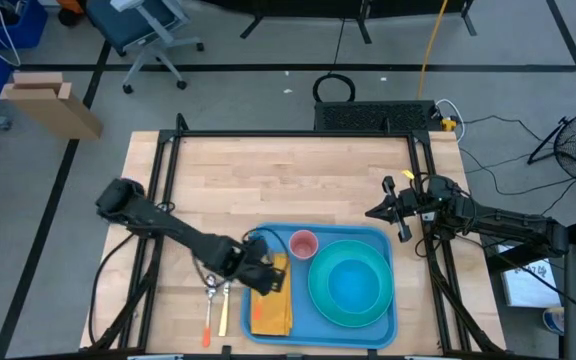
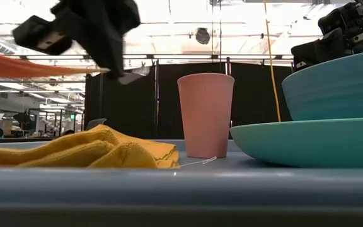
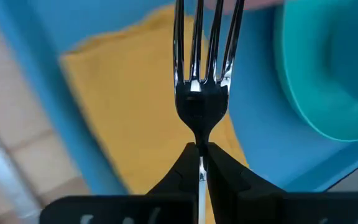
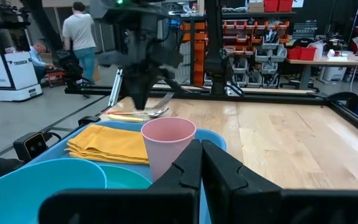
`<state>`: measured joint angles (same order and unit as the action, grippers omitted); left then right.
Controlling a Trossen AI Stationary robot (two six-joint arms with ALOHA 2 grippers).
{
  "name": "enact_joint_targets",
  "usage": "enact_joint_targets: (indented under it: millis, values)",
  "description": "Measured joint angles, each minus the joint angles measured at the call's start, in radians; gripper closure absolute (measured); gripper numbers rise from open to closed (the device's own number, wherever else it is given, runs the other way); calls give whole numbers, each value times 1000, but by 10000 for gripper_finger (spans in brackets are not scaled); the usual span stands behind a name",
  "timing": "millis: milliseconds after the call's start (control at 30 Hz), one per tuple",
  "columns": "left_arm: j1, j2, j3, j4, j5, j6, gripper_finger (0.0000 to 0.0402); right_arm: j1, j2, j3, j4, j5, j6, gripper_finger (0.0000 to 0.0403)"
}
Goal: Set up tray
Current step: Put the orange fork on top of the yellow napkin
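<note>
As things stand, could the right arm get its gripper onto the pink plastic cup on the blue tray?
Probably yes. The right gripper waits off the blue tray, fingers shut, and nothing stands between it and the pink plastic cup. The left gripper holds a silver fork over the yellow cloth.

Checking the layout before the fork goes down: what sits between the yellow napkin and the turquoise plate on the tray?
The pink cup, upright on the tray, between napkin and plate; clearest in the low view.
</note>
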<state>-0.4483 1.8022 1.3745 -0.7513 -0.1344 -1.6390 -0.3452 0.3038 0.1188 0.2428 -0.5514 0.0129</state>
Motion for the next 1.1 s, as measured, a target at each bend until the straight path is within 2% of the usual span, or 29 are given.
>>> enact_joint_targets:
  millis: [167,300,600,800,1100]
  values:
    - [12,118,128,6,46,7,392,0,0,0,0,0,2,403]
    - [14,169,178,29,41,-25,392,0,0,0,0,0,1,403]
    - [9,189,168,19,17,-133,392,0,0,0,0,0,1,403]
    - [18,202,167,24,-5,-128,392,0,0,0,0,0,1,403]
    - [20,273,165,37,32,-96,392,0,0,0,1,0,1,403]
